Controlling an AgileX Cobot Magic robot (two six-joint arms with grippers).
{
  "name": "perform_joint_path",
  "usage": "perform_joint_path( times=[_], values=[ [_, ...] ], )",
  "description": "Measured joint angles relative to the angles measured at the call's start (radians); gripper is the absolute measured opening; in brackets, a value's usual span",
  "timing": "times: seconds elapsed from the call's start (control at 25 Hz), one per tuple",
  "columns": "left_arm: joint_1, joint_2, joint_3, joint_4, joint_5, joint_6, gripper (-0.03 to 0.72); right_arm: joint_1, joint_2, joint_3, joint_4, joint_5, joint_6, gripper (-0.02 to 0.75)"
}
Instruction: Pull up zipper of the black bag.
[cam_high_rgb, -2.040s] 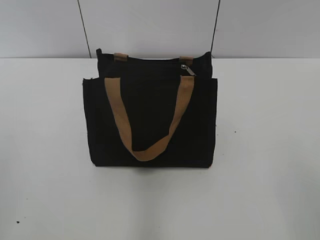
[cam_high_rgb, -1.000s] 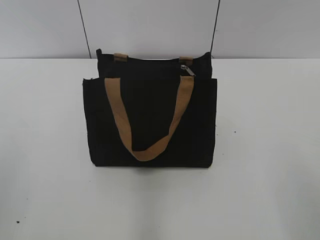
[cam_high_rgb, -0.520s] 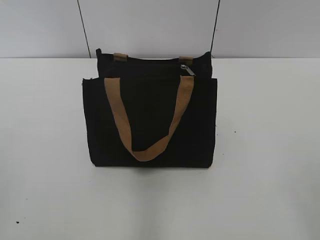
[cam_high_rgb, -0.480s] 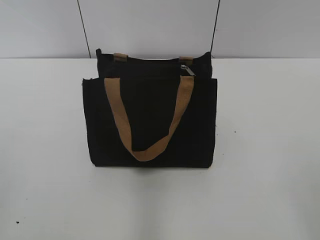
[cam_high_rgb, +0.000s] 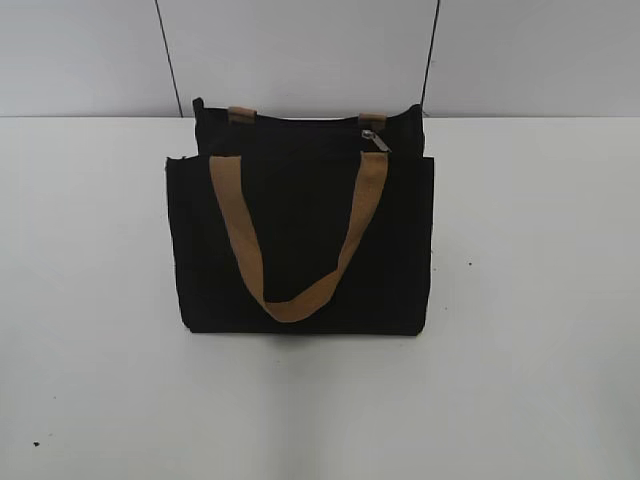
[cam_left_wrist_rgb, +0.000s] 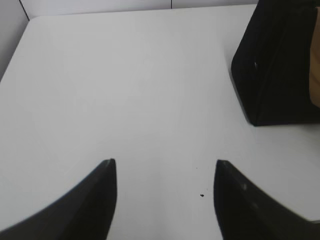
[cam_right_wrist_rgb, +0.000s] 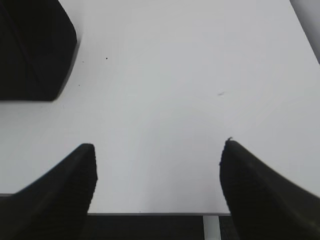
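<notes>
The black bag (cam_high_rgb: 300, 245) stands upright in the middle of the white table, its tan strap handle (cam_high_rgb: 300, 290) hanging down the front. The small silver zipper pull (cam_high_rgb: 375, 140) sits on the top zip line near the right end. Neither arm shows in the exterior view. My left gripper (cam_left_wrist_rgb: 165, 162) is open and empty over bare table, with the bag's left end (cam_left_wrist_rgb: 275, 65) at its upper right. My right gripper (cam_right_wrist_rgb: 157, 147) is open and empty near the table's front edge, with the bag's corner (cam_right_wrist_rgb: 35, 50) at its upper left.
The white table (cam_high_rgb: 530, 300) stretches wide on both sides of the bag. Its front edge (cam_right_wrist_rgb: 150, 214) shows in the right wrist view. A grey panelled wall (cam_high_rgb: 300, 50) stands behind the bag.
</notes>
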Motion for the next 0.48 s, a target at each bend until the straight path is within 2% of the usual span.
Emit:
perform_joint_path(
  times=[0.48],
  values=[
    [0.02,-0.006,0.0,0.0,0.001,0.0,0.469,0.0,-0.019,0.0,0.033,0.0,0.0,0.587]
  ],
)
